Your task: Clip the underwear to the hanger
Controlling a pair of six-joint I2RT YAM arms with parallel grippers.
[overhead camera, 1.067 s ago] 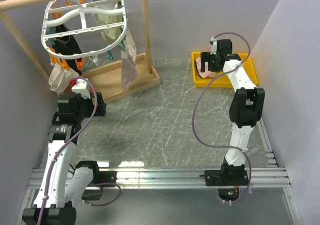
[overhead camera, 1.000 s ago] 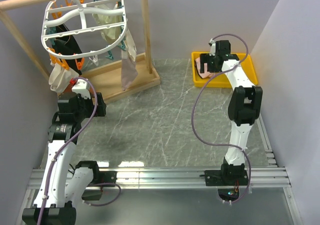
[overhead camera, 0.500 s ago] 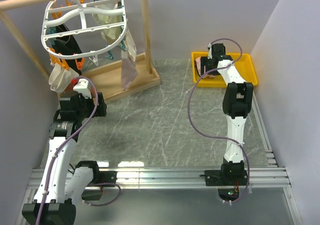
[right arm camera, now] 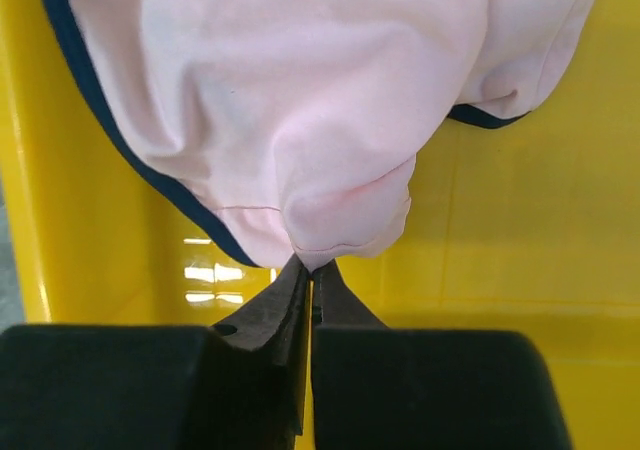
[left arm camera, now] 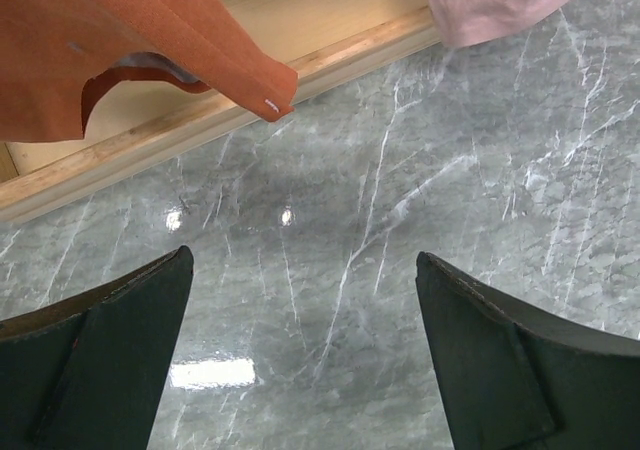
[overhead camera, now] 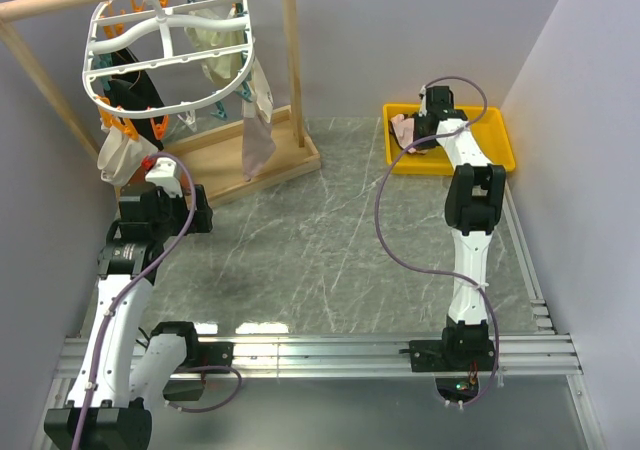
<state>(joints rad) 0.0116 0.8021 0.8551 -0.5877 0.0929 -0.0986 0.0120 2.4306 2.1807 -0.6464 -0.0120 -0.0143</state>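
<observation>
The underwear (right arm camera: 300, 100), pale pink with navy trim, lies in the yellow tray (overhead camera: 500, 150) at the back right; from above only a pink patch of the underwear (overhead camera: 402, 127) shows. My right gripper (right arm camera: 311, 263) is shut, its tips pinching the fabric's lower edge; the right gripper (overhead camera: 420, 130) reaches into the tray. The hanger (overhead camera: 165, 55), a white oval rack with orange and teal clips, hangs from the wooden rod at back left. My left gripper (left arm camera: 300, 300) is open over the marble floor with nothing between its fingers; the left gripper (overhead camera: 160, 210) sits near the rack's base.
Cream garments (overhead camera: 255, 120) and a black garment (overhead camera: 130, 95) hang from the rack. An orange-brown cloth (left arm camera: 130, 40) hangs just above the left wrist camera. The wooden frame's base board (overhead camera: 250, 160) lies on the floor under the rack.
My right gripper moved down into the tray and closed on the pink fabric. The left arm held still and stays open.
</observation>
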